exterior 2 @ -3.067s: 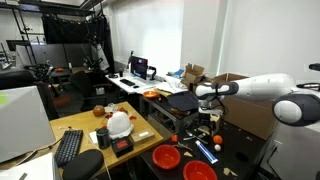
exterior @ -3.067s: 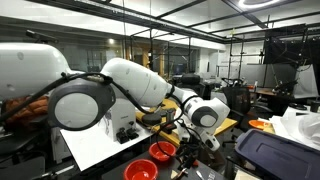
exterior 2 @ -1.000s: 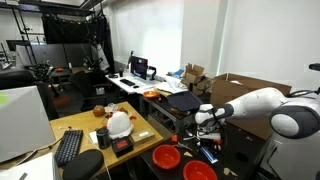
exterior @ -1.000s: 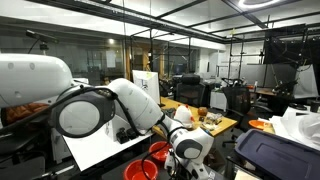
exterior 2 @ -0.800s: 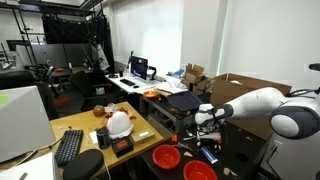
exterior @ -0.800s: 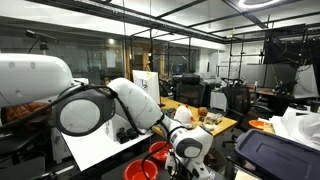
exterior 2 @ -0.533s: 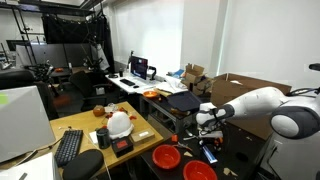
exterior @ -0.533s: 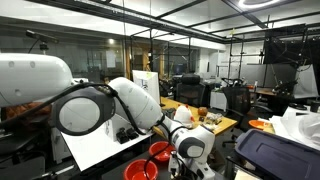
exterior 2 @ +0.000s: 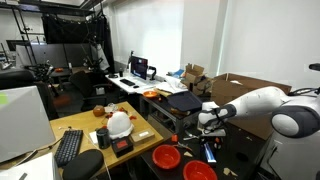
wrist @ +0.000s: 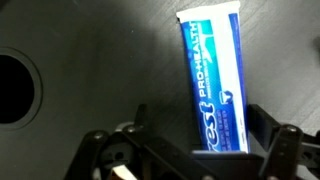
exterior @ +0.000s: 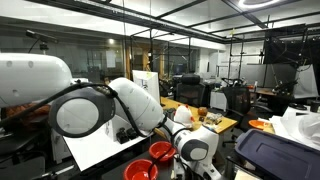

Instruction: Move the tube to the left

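Wrist view gives you the tube (wrist: 213,85) against the dark surface (wrist: 95,50), its near end between the fingers of your hand (wrist: 200,138). There is a gap on its left side, so you can tell they do not grip it. In an exterior view the tube (exterior 2: 211,151) shows just right of the red bowls (exterior 2: 166,157), beneath the hand (exterior 2: 208,134).
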Tool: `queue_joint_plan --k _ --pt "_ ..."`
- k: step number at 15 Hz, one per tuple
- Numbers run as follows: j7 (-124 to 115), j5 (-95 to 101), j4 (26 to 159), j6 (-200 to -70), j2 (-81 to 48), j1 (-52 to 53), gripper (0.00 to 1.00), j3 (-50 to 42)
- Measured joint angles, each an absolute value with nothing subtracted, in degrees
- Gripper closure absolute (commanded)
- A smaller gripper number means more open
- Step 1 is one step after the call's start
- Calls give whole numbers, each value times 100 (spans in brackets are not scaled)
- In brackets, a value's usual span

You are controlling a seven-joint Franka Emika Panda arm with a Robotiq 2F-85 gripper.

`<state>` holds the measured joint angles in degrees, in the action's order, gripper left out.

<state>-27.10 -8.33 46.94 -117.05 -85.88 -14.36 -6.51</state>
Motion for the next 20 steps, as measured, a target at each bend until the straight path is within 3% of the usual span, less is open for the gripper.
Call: queue_joint_plan --k 1,3,11,13,20 --pt "-2619 -842 4694 -11754 -8588 -1462 35 -613" --pt "-2460 -874 4694 -11847 -8588 -1529 36 -507" --pt "-1979 -1132 4693 -11966 -8560 -1789 95 -204" --pt "-1942 -1211 4693 -11959 -8528 -1833 99 -173" --pt "-1912 -1252 4694 -11862 -8497 -1827 96 -158"
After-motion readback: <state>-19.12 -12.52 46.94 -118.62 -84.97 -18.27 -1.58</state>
